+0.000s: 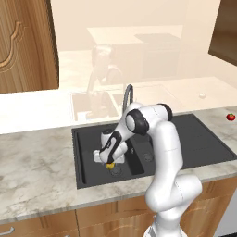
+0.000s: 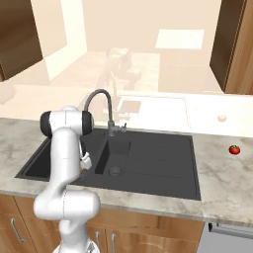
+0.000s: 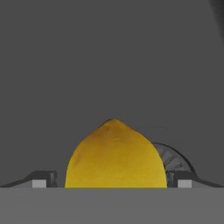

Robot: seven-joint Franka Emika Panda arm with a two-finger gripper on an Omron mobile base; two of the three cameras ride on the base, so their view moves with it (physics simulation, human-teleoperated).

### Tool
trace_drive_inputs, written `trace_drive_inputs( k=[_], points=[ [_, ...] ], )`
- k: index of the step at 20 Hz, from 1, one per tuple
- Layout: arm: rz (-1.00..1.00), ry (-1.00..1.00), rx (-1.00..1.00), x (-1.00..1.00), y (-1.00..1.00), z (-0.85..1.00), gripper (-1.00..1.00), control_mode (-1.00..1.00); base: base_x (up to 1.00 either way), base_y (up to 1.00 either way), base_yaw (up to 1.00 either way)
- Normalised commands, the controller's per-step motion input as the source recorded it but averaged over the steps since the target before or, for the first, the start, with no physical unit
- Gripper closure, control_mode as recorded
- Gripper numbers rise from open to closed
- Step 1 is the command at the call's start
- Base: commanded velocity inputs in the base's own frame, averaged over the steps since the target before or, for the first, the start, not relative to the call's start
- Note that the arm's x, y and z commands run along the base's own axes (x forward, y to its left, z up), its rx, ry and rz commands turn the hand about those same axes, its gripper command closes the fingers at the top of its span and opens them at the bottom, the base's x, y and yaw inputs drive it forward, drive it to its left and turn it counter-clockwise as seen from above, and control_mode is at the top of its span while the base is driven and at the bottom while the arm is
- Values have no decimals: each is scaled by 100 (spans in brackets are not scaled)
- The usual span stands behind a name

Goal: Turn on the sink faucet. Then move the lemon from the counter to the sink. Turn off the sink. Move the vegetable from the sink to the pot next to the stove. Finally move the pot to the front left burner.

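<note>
A: We're down in the left basin of the sink, and the end effector hangs low over the black floor there.

B: And there's the lemon, sitting right between the two fingertips in the hand view, a round metal drain peeking out from behind it.

A: Fingers spread wide, one on each side of the fruit. Whether they touch the peel, I can't tell.

B: From the left base view, a sliver of yellow shows under the white hand, just beside the drain.

A: The sink faucet arches up behind the basins, dark and slim. No running water that I can make out.

B: Off to the right on the bench, a small red tomato sits well apart from the sink.
</note>
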Motion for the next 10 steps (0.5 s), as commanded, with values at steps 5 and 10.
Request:
trace_drive_inputs(
  k=[5, 10],
  points=[
    [0, 0, 0, 0, 0, -23, 100, -100, 0, 0, 0],
    [0, 0, 0, 1, 0, -10, 100, -100, 0, 0, 0]
  ],
)
